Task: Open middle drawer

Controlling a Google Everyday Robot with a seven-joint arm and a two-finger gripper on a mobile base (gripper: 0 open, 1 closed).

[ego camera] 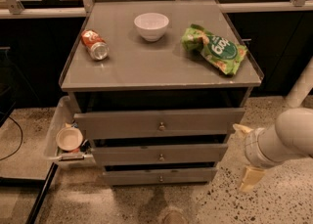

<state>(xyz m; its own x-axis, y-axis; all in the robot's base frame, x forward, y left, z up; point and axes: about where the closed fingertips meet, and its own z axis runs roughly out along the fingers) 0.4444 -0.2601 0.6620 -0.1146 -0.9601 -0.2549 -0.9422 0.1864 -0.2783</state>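
The middle drawer is the grey front with a small round knob, between a wider top drawer and a narrower bottom drawer. Dark gaps show above each front; the top front stands furthest forward. My gripper is at the cabinet's lower right, beside the drawers' right ends and clear of the knob. Its two cream fingers stand apart and hold nothing. The white arm comes in from the right edge.
On the cabinet top lie a tipped soda can, a white bowl and a green chip bag. A clear bin with a small bowl hangs at the left. A white pole stands at the right.
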